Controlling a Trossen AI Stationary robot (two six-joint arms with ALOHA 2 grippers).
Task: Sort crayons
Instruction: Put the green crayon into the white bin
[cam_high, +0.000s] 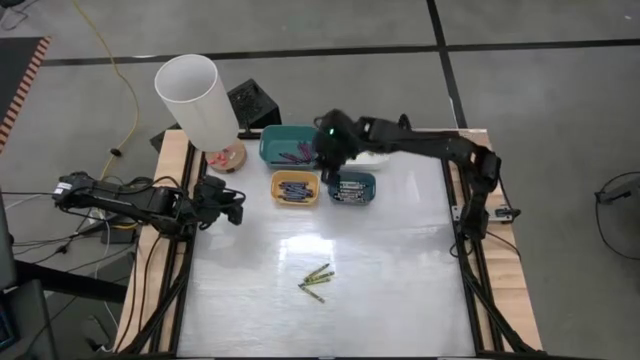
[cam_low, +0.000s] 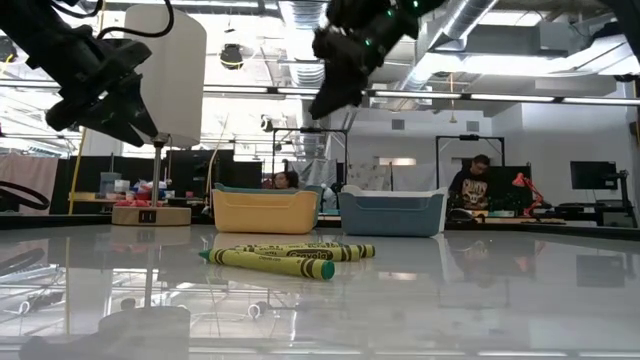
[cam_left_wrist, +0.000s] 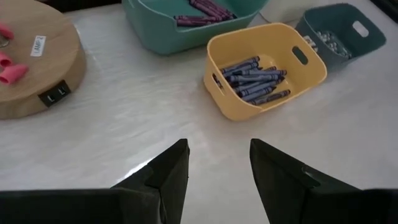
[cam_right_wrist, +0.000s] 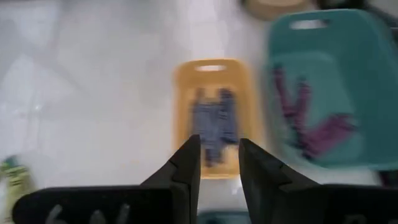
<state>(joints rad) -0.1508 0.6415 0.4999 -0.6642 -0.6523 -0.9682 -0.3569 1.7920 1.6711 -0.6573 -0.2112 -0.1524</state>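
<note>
A few yellow-green crayons (cam_high: 316, 281) (cam_low: 285, 257) lie flat in a loose heap on the white tabletop, near its middle. Three small bins stand at the far side. The yellow bin (cam_high: 296, 188) (cam_left_wrist: 264, 68) holds blue crayons, the teal bin (cam_high: 290, 146) purple ones, and the blue-grey bin (cam_high: 352, 187) grey ones. My right gripper (cam_high: 329, 166) (cam_right_wrist: 219, 158) hangs high over the bins, open, with nothing between its fingers. My left gripper (cam_high: 238, 208) (cam_left_wrist: 219, 162) stands open above the table's left edge, also with nothing in it.
A lamp with a tall white shade (cam_high: 200, 100) stands on a round wooden base (cam_left_wrist: 31, 56) at the far left corner. A light-coloured bin (cam_high: 378, 157) shows partly under the right arm. Bare tabletop lies around the loose crayons and toward the near edge.
</note>
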